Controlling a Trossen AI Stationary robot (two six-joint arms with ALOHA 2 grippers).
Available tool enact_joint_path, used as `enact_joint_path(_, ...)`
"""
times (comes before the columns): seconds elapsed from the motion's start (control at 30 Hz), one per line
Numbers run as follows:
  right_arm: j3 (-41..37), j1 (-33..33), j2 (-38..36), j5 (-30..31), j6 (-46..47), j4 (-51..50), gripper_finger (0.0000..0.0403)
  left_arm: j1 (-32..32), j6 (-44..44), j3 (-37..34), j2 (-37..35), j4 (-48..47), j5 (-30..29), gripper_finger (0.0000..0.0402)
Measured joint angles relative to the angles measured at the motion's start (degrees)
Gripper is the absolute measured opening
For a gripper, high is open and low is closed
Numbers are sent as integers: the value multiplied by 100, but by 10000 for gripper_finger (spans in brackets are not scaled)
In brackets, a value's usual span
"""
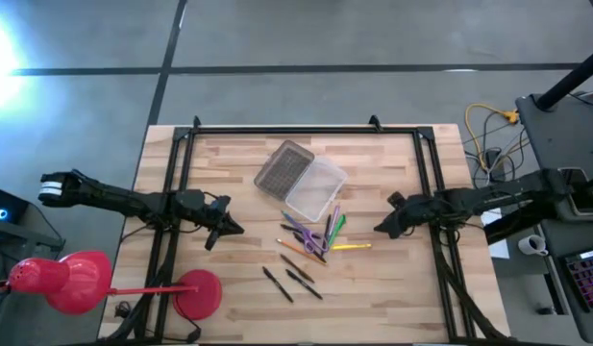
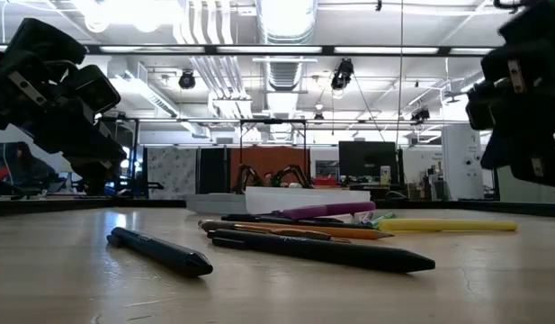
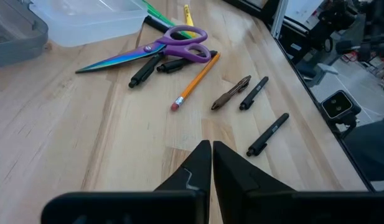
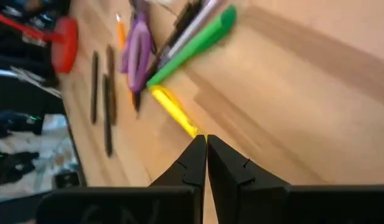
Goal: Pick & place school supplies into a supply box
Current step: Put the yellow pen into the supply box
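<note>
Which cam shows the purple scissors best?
Left wrist view: the purple-handled scissors lie in full, iridescent blades shut, handles resting on black pens. High view shows them small inside the pile. Right wrist view catches only blurred purple handles. In the low view I cannot pick them out.

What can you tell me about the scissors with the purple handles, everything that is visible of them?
The scissors have purple plastic loop handles and shiny blades with a rainbow sheen. The blades look closed. They lie flat in the pile of pens near the middle of the wooden table, beside the open supply box. The handles rest over black pens, and an orange pencil lies close by them. Neither gripper touches them.
</note>
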Motion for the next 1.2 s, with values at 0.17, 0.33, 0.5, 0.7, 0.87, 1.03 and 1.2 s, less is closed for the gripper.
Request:
enact_joint_path(0.17, 1022, 312, 770, 26, -443, -380, 9, 0, 2, 0, 0, 2, -1, 1)
enact_joint_path(0.33, 2177, 469, 1781, 338, -1623, -1709, 9, 0, 2, 0, 0, 0, -2, 1)
enact_joint_path(0.5, 2745, 416, 2965, -438, -2169, -1648, 9, 0, 2, 0, 0, 1, 0, 1)
enact_joint_path(0.7, 2832, 509, 4266, -793, -2399, -1675, 17, 0, 2, 0, 2, 2, -2, 1)
enact_joint_path(0.87, 3020, 759, 4806, -784, -2897, -1734, 72, 0, 2, 0, 4, 2, -1, 1)
enact_joint_path(1.03, 3364, 979, 4936, -168, -3493, -1812, 145, 0, 2, 0, 2, 1, -2, 1)
enact_joint_path(1.2, 3600, 1090, 4941, 546, -4677, -1896, 196, 0, 2, 0, 2, 2, -2, 1)
